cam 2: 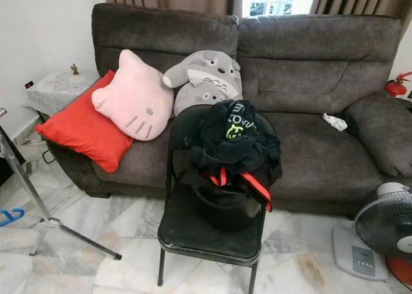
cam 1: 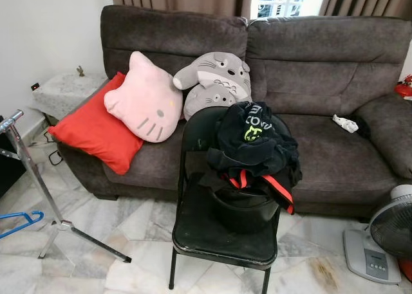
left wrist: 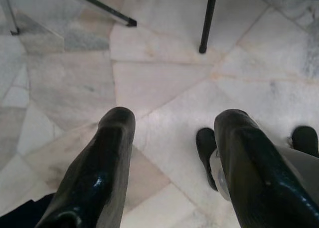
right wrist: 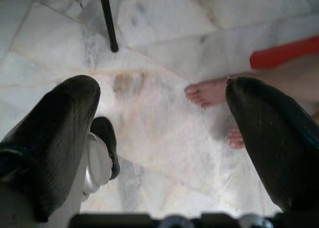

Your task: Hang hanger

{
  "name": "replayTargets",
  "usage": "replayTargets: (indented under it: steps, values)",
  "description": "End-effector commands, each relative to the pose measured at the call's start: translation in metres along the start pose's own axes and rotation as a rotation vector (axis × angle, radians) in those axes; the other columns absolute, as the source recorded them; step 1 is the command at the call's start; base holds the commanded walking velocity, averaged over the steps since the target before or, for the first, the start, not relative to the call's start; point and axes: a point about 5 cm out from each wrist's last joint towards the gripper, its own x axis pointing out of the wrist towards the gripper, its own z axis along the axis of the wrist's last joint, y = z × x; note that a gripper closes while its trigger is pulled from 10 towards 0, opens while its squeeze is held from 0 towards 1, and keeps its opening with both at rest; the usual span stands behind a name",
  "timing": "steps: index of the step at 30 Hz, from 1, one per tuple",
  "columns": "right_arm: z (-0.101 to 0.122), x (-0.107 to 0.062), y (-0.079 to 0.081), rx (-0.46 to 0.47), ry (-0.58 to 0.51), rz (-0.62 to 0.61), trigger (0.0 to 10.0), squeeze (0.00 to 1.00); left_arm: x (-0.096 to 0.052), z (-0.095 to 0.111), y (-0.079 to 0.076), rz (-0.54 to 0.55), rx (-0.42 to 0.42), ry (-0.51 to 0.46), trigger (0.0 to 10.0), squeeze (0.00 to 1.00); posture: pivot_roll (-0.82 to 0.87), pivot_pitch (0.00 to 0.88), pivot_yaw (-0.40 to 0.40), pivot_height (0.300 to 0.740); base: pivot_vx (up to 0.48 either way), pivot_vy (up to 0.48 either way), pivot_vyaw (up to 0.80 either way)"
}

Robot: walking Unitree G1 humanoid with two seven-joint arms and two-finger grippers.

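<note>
- Two grippers hang over the marble floor [left wrist: 164, 88]: I see the left gripper [left wrist: 172, 173] and the right gripper [right wrist: 159, 143] with fingers apart, holding nothing.
- My blue hanger [cam 1: 18, 222] hangs above the floor at far left, beside the metal stand [cam 1: 38, 178].
- Dark clothes [cam 1: 254, 149] heap on the black chair [cam 1: 219, 233] before the sofa [cam 1: 322, 82].
- A person's bare foot [right wrist: 207, 92] is near the right gripper.

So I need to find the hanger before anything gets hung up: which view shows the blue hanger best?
The left eye view: the blue hanger hangs above the marble floor beside the metal stand, only one end of it visible. The right eye view catches just a sliver at the picture's edge. The wrist views look at floor, without it.
</note>
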Motion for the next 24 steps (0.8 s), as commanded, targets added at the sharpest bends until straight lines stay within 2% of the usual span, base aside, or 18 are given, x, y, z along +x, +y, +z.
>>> replayTargets:
  steps: [1, 4, 8, 10, 13, 14, 15, 16, 18, 19, 22, 24]
  values:
    - [-0.009, -0.001, 0.0, 0.004, 0.043, 0.003, 10.0, 0.0, -0.001, -0.01, -0.001, 0.002, 0.024, 0.063, 10.0, 0.0, -0.05, 0.0, -0.002, 0.74, 0.0, 0.0, 0.0]
    - [-0.012, -0.002, 0.001, -0.004, 0.044, 0.005, 10.0, 0.0, -0.002, -0.012, 0.0, 0.009, 0.025, 0.071, 10.0, 0.0, -0.06, 0.0, 0.003, 0.74, 0.0, 0.0, 0.0]
    - [-0.007, -0.001, -0.004, 0.029, 0.014, -0.038, 10.0, 0.0, 0.0, -0.006, 0.0, 0.008, 0.026, 0.036, 10.0, 0.0, -0.06, 0.0, -0.001, 0.74, 0.0, 0.0, 0.0]
    - [-0.008, -0.001, -0.017, -0.018, 0.046, -0.095, 10.0, 0.0, 0.0, -0.005, 0.005, 0.022, 0.052, 0.039, 10.0, 0.0, -0.06, 0.0, -0.004, 0.74, 0.0, 0.0, 0.0]
    - [-0.008, -0.002, -0.033, -0.035, 0.061, -0.16, 10.0, 0.0, -0.004, -0.008, 0.024, 0.082, 0.071, 0.066, 10.0, 0.0, -0.06, 0.0, -0.009, 0.74, 0.0, 0.0, 0.0]
    - [-0.003, -0.002, -0.041, -0.043, 0.047, -0.184, 10.0, 0.0, -0.008, -0.009, 0.038, 0.133, 0.066, 0.073, 10.0, 0.0, -0.06, 0.0, -0.011, 0.74, 0.0, 0.0, 0.0]
    - [-0.003, -0.002, -0.041, -0.043, 0.047, -0.184, 10.0, 0.0, -0.008, -0.009, 0.038, 0.133, 0.066, 0.073, 10.0, 0.0, -0.06, 0.0, -0.011, 0.74, 0.0, 0.0, 0.0]
    - [-0.001, -0.002, -0.044, -0.042, 0.035, -0.193, 10.0, 0.0, -0.009, -0.01, 0.045, 0.156, 0.063, 0.075, 10.0, 0.0, -0.06, 0.0, -0.011, 0.74, 0.0, 0.0, 0.0]
    - [0.007, -0.002, -0.057, -0.035, 0.007, -0.257, 10.0, 0.0, -0.016, -0.009, 0.067, 0.226, 0.059, 0.074, 10.0, 0.0, -0.06, 0.0, -0.011, 0.74, 0.0, 0.0, 0.0]
    - [0.007, -0.002, -0.057, -0.035, 0.007, -0.257, 10.0, 0.0, -0.016, -0.009, 0.067, 0.226, 0.059, 0.074, 10.0, 0.0, -0.06, 0.0, -0.011, 0.74, 0.0, 0.0, 0.0]
    - [0.007, -0.004, -0.069, -0.052, 0.011, -0.327, 10.0, 0.0, -0.022, -0.009, 0.084, 0.283, 0.053, 0.076, 10.0, 0.0, -0.05, 0.001, -0.01, 0.74, 0.0, 0.0, 0.0]
    - [0.006, -0.005, -0.071, -0.053, 0.019, -0.343, 10.0, 0.0, -0.023, -0.008, 0.087, 0.297, 0.045, 0.07, 10.0, 0.0, -0.05, 0.004, -0.01, 0.74, 0.0, 0.0, 0.0]
